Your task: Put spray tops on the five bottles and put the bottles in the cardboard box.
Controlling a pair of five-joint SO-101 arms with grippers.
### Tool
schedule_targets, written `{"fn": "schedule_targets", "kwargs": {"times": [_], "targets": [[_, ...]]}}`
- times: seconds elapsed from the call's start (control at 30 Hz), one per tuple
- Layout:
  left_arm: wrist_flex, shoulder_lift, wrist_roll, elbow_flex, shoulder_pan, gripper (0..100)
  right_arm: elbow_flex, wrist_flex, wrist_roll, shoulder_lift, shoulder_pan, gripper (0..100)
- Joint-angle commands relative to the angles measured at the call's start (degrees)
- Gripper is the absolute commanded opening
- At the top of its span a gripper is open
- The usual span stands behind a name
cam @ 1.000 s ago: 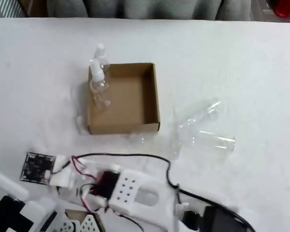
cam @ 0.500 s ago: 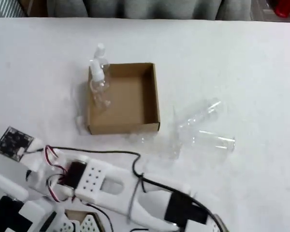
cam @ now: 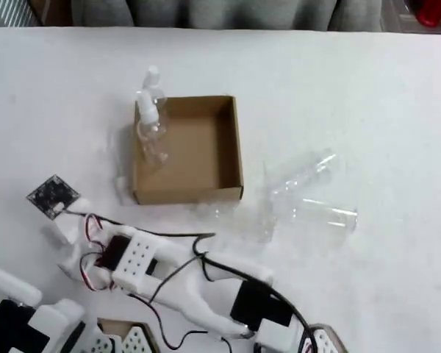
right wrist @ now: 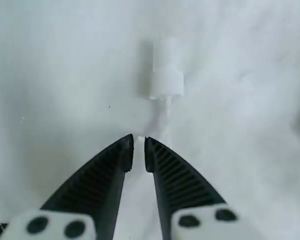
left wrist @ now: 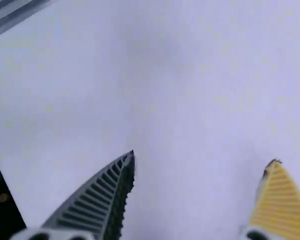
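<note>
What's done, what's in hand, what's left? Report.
Done: topped bottles lean at the cardboard box's left wall; count unclear. In hand: the right gripper pinches a spray top by its tube. Remaining: three uncapped bottles lying beside the box need tops and boxing. The left gripper is open, empty.

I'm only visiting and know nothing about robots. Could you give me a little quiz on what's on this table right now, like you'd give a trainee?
1. Multiple choice: where do the bottles lying down rest, relative to the cardboard box?
A) inside it
B) on the table beside it
C) stacked on its rim

2. True or false: the left gripper is open, with bare table beneath it.

3. Fill in: the right gripper has its tips nearly together at the thin tube of a white ____.

Key
1. B
2. True
3. spray top
</note>
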State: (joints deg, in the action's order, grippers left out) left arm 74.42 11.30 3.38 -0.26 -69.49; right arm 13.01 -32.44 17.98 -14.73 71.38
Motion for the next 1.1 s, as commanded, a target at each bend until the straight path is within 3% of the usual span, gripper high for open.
{"fn": "schedule_targets", "kwargs": {"times": [0.0, 0.13, 0.33, 0.77, 0.93, 1.07], "targets": [[-1.3, 0.7, -0.1, -3.3, 0.7, 37, -0.7, -2.2, 4.0, 2.2, -0.7, 7.1], [-1.3, 0.7, -0.1, -3.3, 1.4, 37, -0.8, -5.8, 7.5, 3.4, -0.3, 15.6], [-1.3, 0.7, -0.1, -3.3, 1.5, 37, -0.8, -6.6, 9.0, 3.6, 1.9, 11.0], [-1.4, 0.7, 0.1, -3.3, 1.5, 37, -0.9, -4.7, 9.0, 1.5, 4.9, 10.9], [-1.4, 0.7, 0.2, -4.0, 1.4, 37, -1.1, 1.6, 8.7, -3.6, 5.3, 11.0], [-1.4, 0.7, 0.3, -5.3, 1.4, 37, -3.8, -0.7, 8.8, -4.9, 5.3, 11.1]]}}
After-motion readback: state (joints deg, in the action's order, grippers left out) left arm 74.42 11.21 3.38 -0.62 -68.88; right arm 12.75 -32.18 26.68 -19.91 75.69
